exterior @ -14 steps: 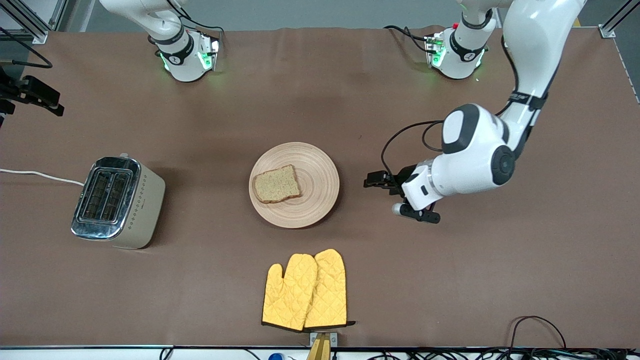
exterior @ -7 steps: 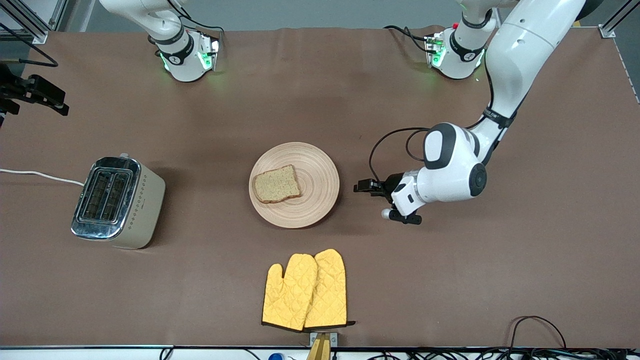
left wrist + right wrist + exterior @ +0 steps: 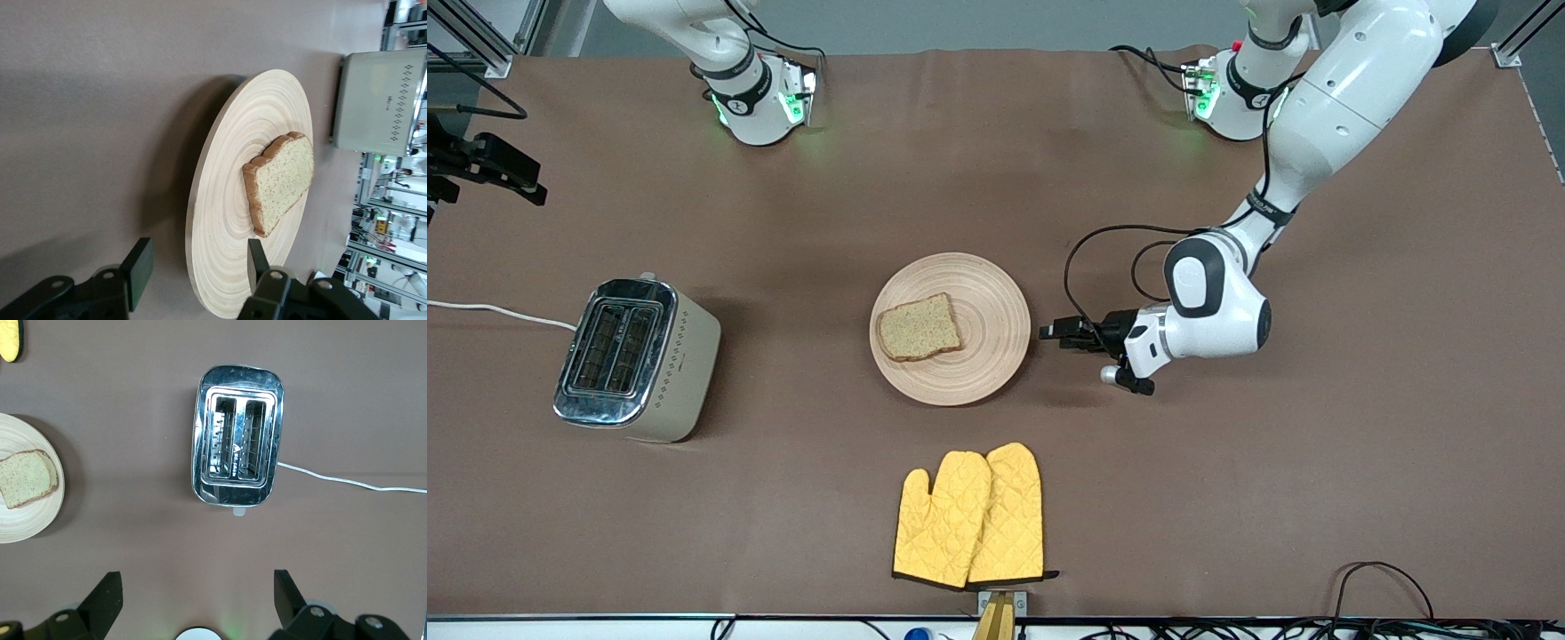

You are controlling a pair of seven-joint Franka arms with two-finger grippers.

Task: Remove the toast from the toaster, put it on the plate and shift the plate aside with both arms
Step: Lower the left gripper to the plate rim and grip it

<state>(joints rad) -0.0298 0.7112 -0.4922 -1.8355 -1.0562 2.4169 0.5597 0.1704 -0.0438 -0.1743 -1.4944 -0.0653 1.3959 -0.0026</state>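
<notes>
The toast (image 3: 919,327) lies flat on the round wooden plate (image 3: 987,311) in the middle of the table. My left gripper (image 3: 1049,333) is low over the table beside the plate's rim, on the side toward the left arm's end. It is open and holds nothing. In the left wrist view the plate (image 3: 227,200) with the toast (image 3: 280,180) fills the middle, and the rim shows between the open left gripper (image 3: 198,257) fingers, with a gap to each. My right gripper (image 3: 197,587) is open and empty, high over the table, looking down on the toaster.
A cream and chrome toaster (image 3: 636,356) with two empty slots stands toward the right arm's end; its white cord (image 3: 498,311) runs off the table edge. A pair of yellow oven mitts (image 3: 971,516) lies nearer the front camera than the plate.
My left arm has come down and moved toward the plate, bringing its open gripper up to the rim. The plate, the toast and the right arm have not moved.
</notes>
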